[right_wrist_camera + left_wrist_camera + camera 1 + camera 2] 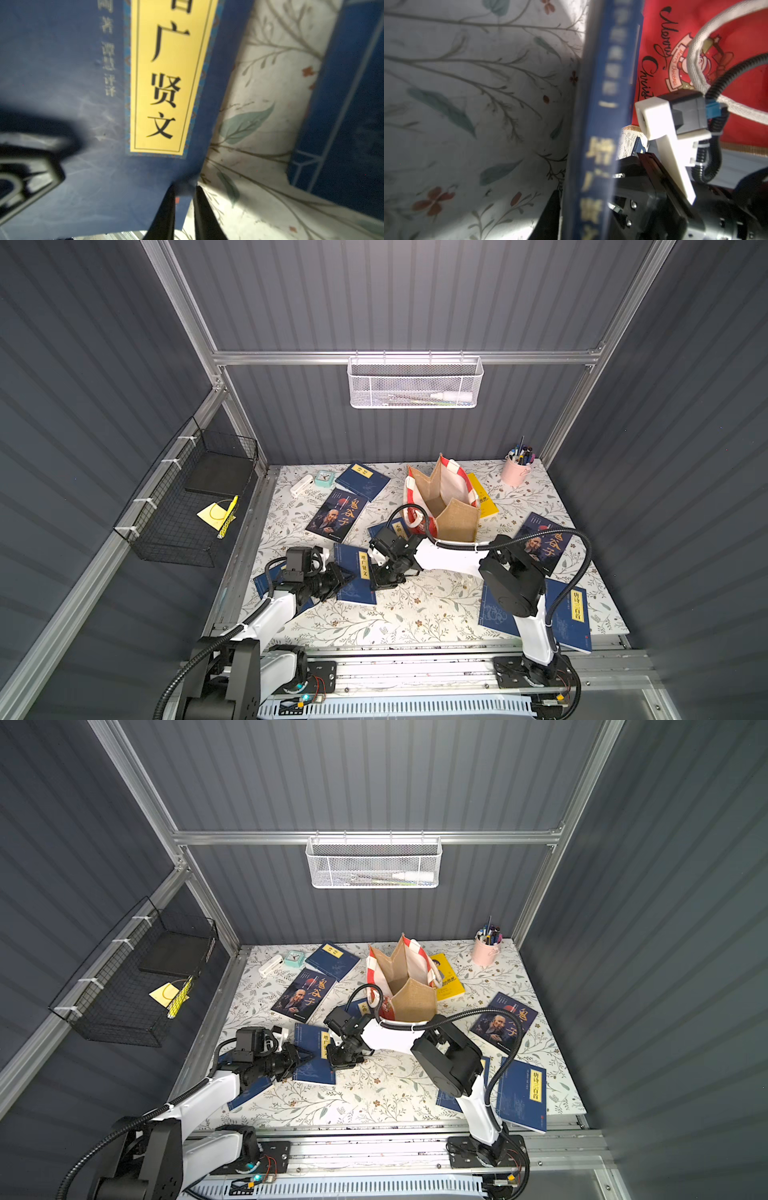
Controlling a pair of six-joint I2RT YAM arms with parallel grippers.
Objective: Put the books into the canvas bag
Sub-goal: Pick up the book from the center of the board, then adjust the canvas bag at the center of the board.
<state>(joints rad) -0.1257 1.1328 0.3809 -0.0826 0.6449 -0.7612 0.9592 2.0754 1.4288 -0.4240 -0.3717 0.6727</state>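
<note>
Right jaws pinch a corner of the navy book; left jaws look nipped on its spine edge, the book low over the counter, near the bag. I'd lift both ends together, then tip it upright over the bag's open mouth.

Both top views sharp, evenly bright, bowed at the edges; glare whitens the front rail. Wrist views blurred close up, heavily shadowed.
</note>
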